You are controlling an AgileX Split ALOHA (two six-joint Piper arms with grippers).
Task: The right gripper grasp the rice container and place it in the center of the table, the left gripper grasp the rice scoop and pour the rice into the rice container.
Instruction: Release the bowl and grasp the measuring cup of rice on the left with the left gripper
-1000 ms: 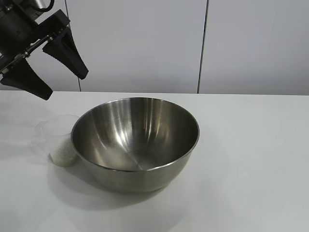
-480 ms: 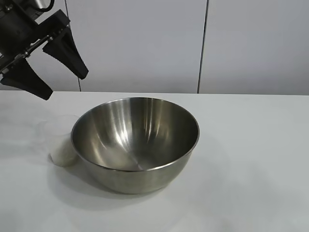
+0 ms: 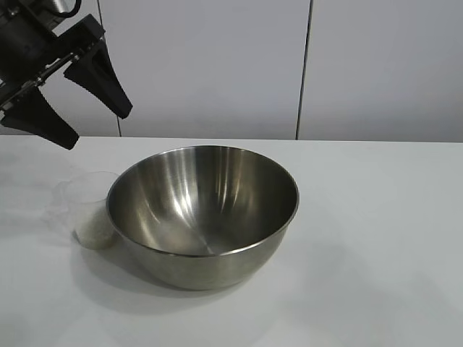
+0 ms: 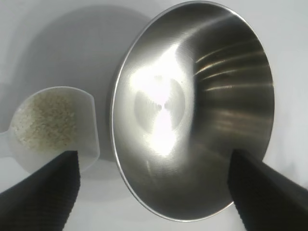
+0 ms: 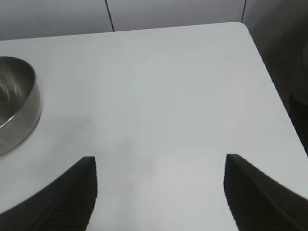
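Note:
The rice container (image 3: 202, 210), a shiny steel bowl, stands empty in the middle of the white table (image 3: 376, 238). Touching or nearly touching its left side is the rice scoop (image 3: 87, 210), a clear plastic cup with rice (image 4: 45, 118) in its bottom. My left gripper (image 3: 98, 126) hangs open high above the scoop, at the upper left, holding nothing. In the left wrist view the left gripper (image 4: 154, 154) looks down on the bowl (image 4: 192, 110) and the scoop (image 4: 89, 120). My right gripper (image 5: 160, 161) is open over bare table, well to the side of the bowl (image 5: 17, 106).
A white panelled wall (image 3: 217, 65) runs behind the table. The right wrist view shows the table's side edge (image 5: 274, 91) with dark floor beyond it. Bare tabletop lies to the right of the bowl.

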